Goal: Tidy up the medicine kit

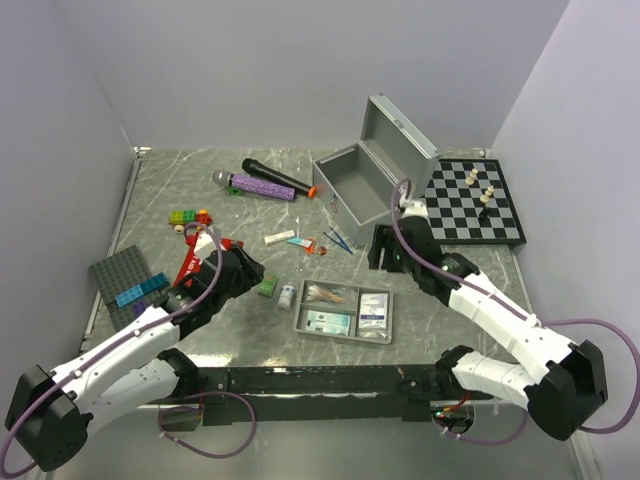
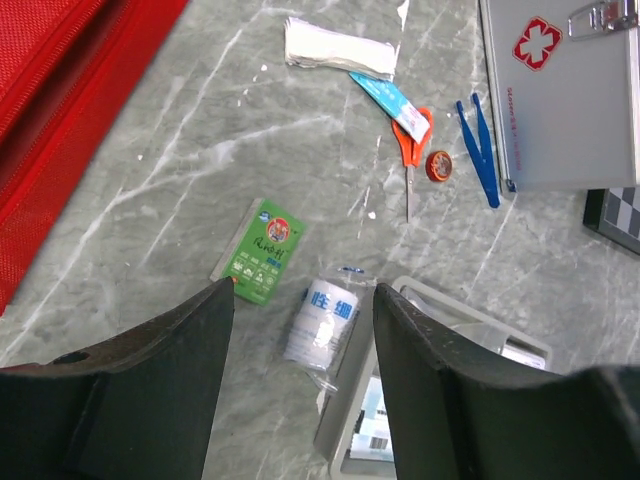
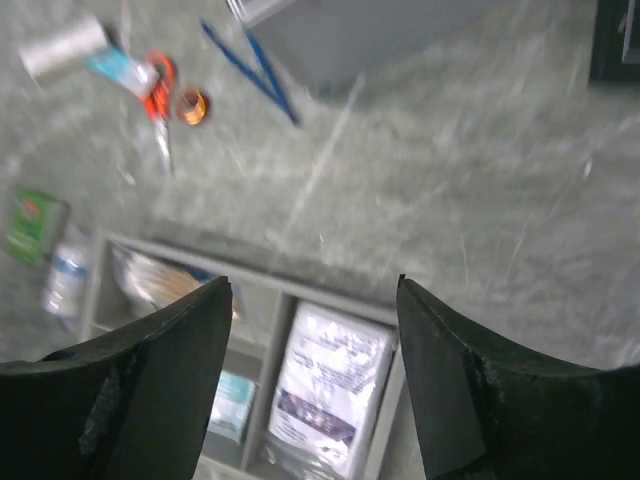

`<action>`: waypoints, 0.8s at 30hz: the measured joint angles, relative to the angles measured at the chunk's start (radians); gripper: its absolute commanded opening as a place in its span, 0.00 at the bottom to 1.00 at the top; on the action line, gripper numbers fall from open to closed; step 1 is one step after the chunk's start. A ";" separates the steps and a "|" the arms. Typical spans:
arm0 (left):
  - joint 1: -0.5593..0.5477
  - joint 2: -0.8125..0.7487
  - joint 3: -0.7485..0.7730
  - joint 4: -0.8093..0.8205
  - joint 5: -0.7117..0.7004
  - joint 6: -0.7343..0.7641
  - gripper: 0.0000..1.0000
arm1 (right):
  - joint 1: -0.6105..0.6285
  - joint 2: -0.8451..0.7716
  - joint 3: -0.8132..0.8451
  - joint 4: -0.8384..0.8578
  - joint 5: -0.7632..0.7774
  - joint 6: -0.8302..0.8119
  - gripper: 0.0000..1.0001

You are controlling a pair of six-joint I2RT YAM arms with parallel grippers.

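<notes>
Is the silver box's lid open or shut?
Open. The silver box has its lid swung up and back, so the overhead view looks down into its grey inside.

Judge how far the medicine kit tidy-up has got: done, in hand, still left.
Done: the case stands open and the tray holds several packets. In hand: nothing; left gripper and right gripper are open, empty. Left: green packet, bandage roll, scissors, tweezers and red pouch lie loose, tray outside the case.

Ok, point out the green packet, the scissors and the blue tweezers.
green packet (image 2: 258,250), left wrist view, middle of its face
scissors (image 2: 410,160), left wrist view, where handles meet
tweezers (image 2: 490,190), left wrist view, joined end
</notes>
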 measured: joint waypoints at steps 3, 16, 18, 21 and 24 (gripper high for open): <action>0.002 -0.011 0.000 -0.001 0.010 0.000 0.62 | -0.010 0.062 0.117 0.014 0.026 -0.024 0.76; 0.150 -0.067 0.000 -0.067 0.036 -0.008 0.67 | 0.017 0.361 0.387 0.091 0.008 -0.061 0.75; 0.240 -0.012 0.021 -0.080 0.049 -0.005 0.67 | 0.046 0.368 0.393 0.094 0.005 -0.065 0.75; 0.362 0.098 0.039 -0.084 0.069 -0.002 0.68 | 0.082 0.367 0.391 0.096 -0.008 -0.069 0.75; 0.413 0.180 0.049 -0.105 0.064 0.008 0.68 | 0.102 0.359 0.368 0.113 -0.021 -0.071 0.75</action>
